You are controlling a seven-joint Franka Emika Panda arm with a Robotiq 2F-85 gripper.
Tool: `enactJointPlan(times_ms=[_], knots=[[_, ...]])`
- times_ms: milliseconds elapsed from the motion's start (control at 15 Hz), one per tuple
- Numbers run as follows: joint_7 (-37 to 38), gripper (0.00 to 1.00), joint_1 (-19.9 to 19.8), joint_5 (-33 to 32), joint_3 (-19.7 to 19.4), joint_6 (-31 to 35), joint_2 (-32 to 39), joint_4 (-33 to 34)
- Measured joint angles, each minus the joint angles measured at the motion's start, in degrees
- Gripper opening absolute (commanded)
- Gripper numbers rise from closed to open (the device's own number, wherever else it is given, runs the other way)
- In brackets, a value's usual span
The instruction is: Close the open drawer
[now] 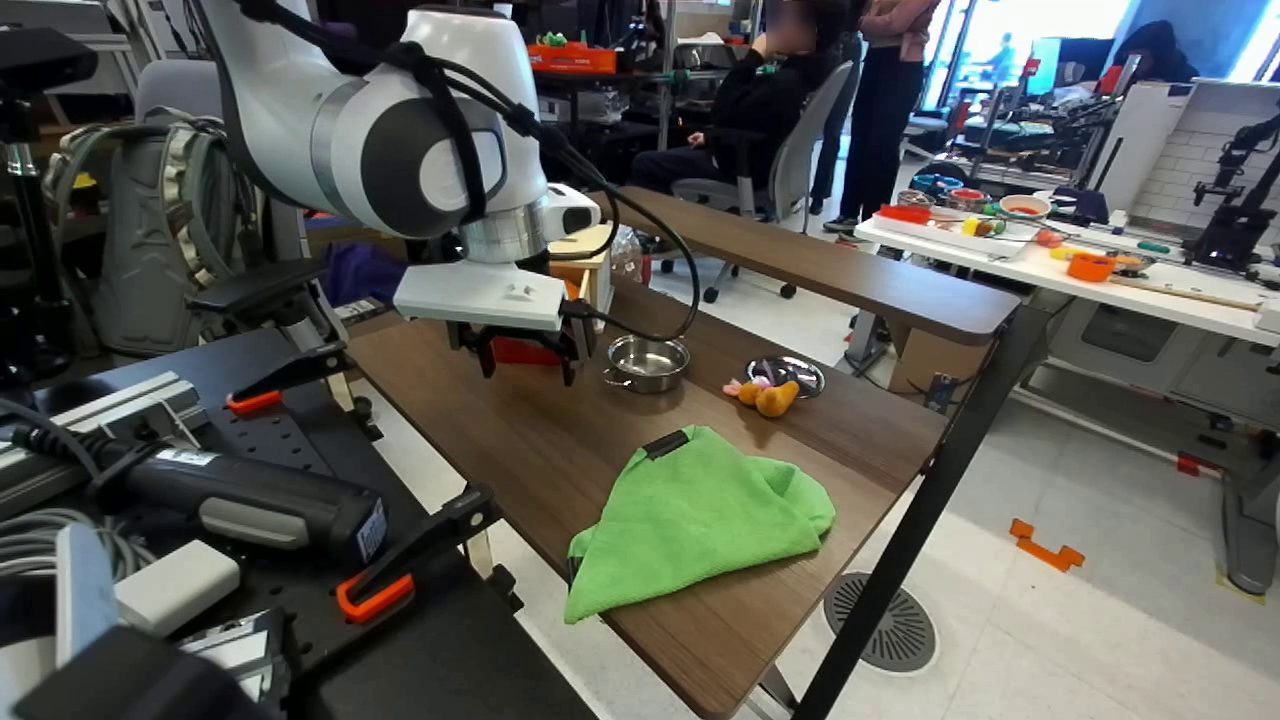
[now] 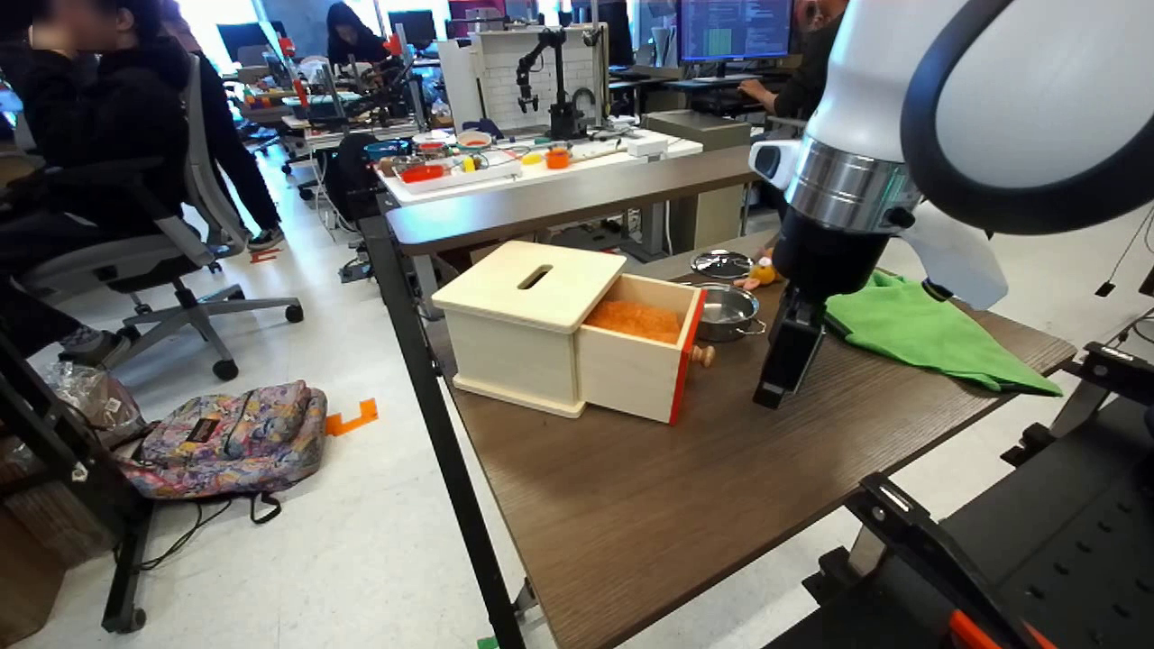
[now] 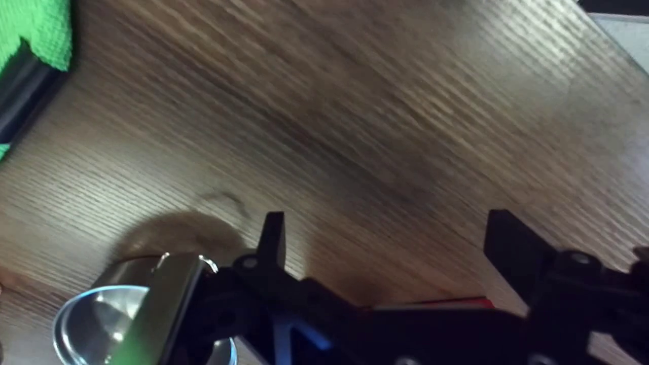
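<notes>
Step, I judge: pre-push | drawer [image 2: 636, 368] out, mid-frame in an exterior view | my jaws spread, empty, right of it | next: shove red front [image 2: 687, 361] leftward

Brown table [image 2: 658, 505], drawer box [image 2: 541, 361], bowl [image 1: 648, 366], cloth [image 1: 708, 522]

Red-fronted wooden drawer [image 3: 471, 302] mostly hidden behind my black gripper [image 3: 387, 215] in wrist view, round metal bowl [image 3: 83, 324] and green cloth [image 3: 38, 30] cut off
</notes>
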Motion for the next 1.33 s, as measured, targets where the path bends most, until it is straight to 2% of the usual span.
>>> enactJointPlan(times_ms=[533, 600, 733, 1133, 1333], knots=[[-1.13, 1.0, 0.01, 0.0, 2.47, 0.0, 2.92, 5.34], [-1.2, 0.75, 0.0, 0.0, 2.66, 0.0, 3.52, 5.88], [-1.52, 0.66, -0.11, 0.0, 3.11, 0.0, 4.68, 6.78], [-2.45, 0.18, -0.2, 0.0, 3.62, 0.0, 6.21, 8.19], [-2.64, 0.01, -0.2, -0.04, 3.74, 0.0, 6.22, 8.08]])
